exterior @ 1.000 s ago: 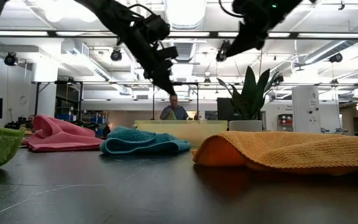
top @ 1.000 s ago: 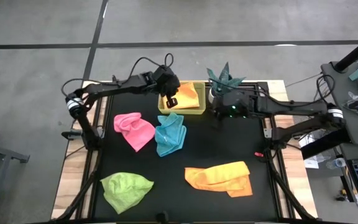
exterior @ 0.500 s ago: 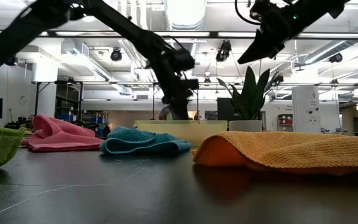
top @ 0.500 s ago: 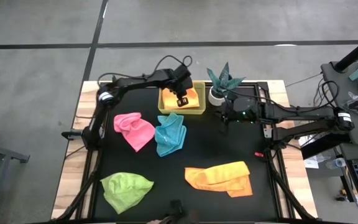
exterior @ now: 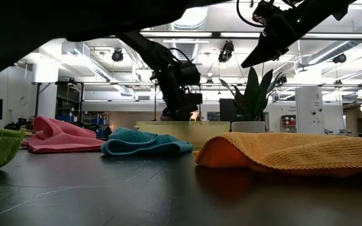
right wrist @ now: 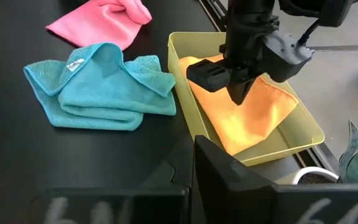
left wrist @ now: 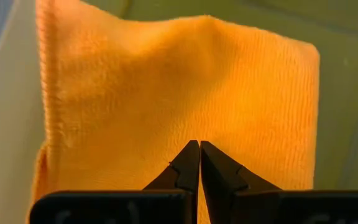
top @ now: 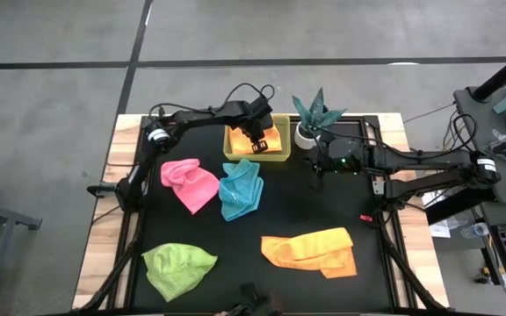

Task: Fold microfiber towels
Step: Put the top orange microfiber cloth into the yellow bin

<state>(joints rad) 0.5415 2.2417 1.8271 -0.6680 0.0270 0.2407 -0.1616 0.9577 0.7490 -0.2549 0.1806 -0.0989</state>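
Observation:
A folded orange towel (right wrist: 247, 115) lies inside the yellow tray (right wrist: 185, 46) at the table's far side. My left gripper (right wrist: 237, 99) is shut and points steeply down into the tray, its tips at the towel's middle (left wrist: 199, 134). On the black table lie a pink towel (top: 189, 183), a turquoise towel (top: 240, 189), a lime towel (top: 178, 266) and a second orange towel (top: 313, 250), all crumpled or loosely folded. My right gripper (top: 317, 171) hangs shut in the air to the right of the tray, near the plant. My left gripper comes from above, slanting down, with its shut fingertips (left wrist: 191, 155) at the top face of the folded orange towel, near its middle. I cannot tell whether the tips touch the cloth or stand just over it. The towel lies flat in the tray.
A small spiky plant in a white pot (top: 311, 118) stands right of the tray, close to my right arm. The tray's walls (top: 232, 151) stand around my left gripper. Bare table lies between the turquoise towel and the near orange towel.
My left gripper has gone toward the table's right edge and down, from beside the tray's left wall into the tray over the orange towel, tipping steeper. The towels have kept still.

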